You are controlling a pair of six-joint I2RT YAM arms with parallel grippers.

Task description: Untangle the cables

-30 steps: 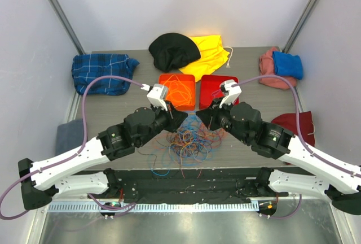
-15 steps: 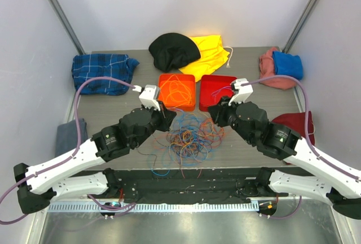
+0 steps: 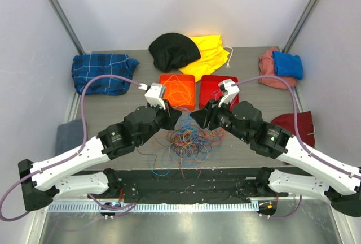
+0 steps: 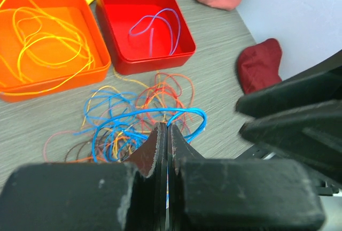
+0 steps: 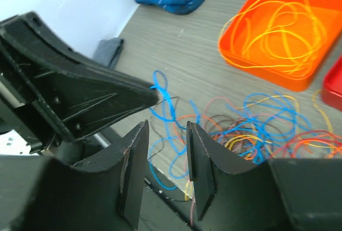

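A tangle of blue, orange, red and brown cables (image 3: 189, 140) lies on the table in front of two trays. My left gripper (image 3: 181, 115) is shut on a blue cable (image 4: 176, 112) and holds its loop up above the tangle (image 4: 133, 124). In the right wrist view the left fingertip (image 5: 152, 94) pinches that blue cable (image 5: 163, 94). My right gripper (image 5: 165, 126) is open, its jaws just below and beside the held loop, not touching it. In the top view the right gripper (image 3: 196, 117) almost meets the left one.
The orange tray (image 3: 169, 80) holds yellow cables (image 4: 48, 44). The red tray (image 3: 211, 86) holds a purple cable (image 4: 155, 22). Cloths ring the table: black (image 3: 172, 49), yellow (image 3: 211, 52), blue plaid (image 3: 101, 72), pink (image 3: 269, 74), blue (image 3: 287, 63), dark red (image 3: 293, 122), grey (image 3: 67, 134).
Half a second ago the two grippers stood apart over the tangle. Now both have swung back inward and their tips nearly meet. The left still holds the blue cable.
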